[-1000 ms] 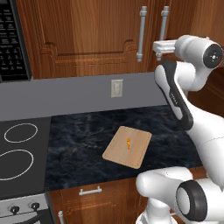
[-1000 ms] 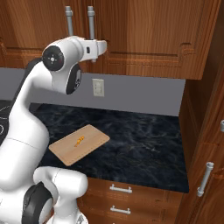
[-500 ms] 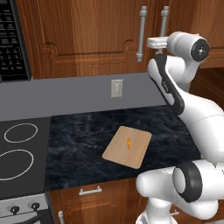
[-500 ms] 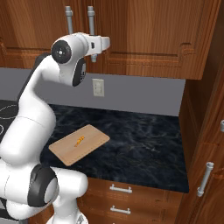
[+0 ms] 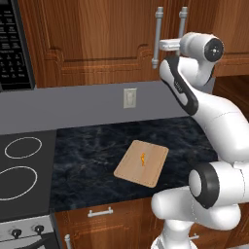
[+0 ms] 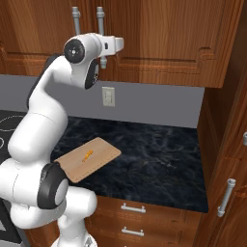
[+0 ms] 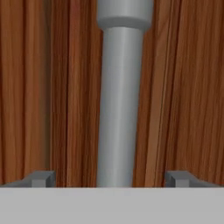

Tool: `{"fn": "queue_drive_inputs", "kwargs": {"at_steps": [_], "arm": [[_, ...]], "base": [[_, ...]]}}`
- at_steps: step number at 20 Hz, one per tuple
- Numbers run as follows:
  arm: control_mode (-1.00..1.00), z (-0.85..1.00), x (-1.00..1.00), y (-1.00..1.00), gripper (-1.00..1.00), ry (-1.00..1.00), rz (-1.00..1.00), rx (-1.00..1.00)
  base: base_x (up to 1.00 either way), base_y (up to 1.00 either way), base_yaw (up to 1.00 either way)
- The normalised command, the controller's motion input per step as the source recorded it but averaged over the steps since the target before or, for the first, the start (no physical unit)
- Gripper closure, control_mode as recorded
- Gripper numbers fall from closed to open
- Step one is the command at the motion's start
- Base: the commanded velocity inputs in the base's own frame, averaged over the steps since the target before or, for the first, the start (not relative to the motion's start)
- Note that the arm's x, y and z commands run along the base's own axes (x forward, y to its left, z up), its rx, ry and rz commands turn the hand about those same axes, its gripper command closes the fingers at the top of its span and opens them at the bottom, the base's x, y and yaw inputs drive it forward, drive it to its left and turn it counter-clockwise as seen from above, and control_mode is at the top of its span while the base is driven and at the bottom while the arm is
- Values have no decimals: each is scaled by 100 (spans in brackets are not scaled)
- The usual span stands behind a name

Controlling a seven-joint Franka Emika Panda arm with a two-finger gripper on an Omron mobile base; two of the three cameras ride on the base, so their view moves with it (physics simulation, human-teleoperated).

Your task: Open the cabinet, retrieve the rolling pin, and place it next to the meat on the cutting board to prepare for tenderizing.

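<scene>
We had the claw (image 7: 112,179) spread wide, straddling the cabinet (image 5: 97,39) handle (image 7: 117,109), nothing gripped yet. Door was shut, rolling pin unseen. Meat (image 5: 143,157) sat on the cutting board (image 5: 155,168) on the counter (image 6: 159,154). All steps but the reach to the handle were left.

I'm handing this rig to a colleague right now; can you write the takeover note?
Gripper: open, fingers either side of the cabinet's silver bar handle, not closed on it.
Cabinet: door shut; the rolling pin isn't visible yet.
Cutting board: flat on the dark counter, the meat near its middle.
Done: hand lined up on the handle.
Left: grip, pull the door open, fetch the pin, lay it beside the meat on the board.
</scene>
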Motion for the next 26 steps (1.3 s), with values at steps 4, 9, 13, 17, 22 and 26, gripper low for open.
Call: {"fn": "queue_drive_inputs", "kwargs": {"at_steps": [4, 9, 13, 17, 22, 26], "arm": [[-100, 0, 32, 0, 100, 2, 0, 0], [-100, 0, 3, 2, 100, 1, 0, 0], [-100, -1, 14, 1, 100, 0, 2, 0], [-100, 0, 32, 0, 100, 0, 4, 0], [-100, 0, 43, 0, 100, 0, 6, 1], [-100, 0, 25, 0, 100, 2, 6, 1]], "base": [[0, 0, 0], [0, 0, 0], [0, 0, 0], [0, 0, 0], [0, 0, 0], [0, 0, 0]]}}
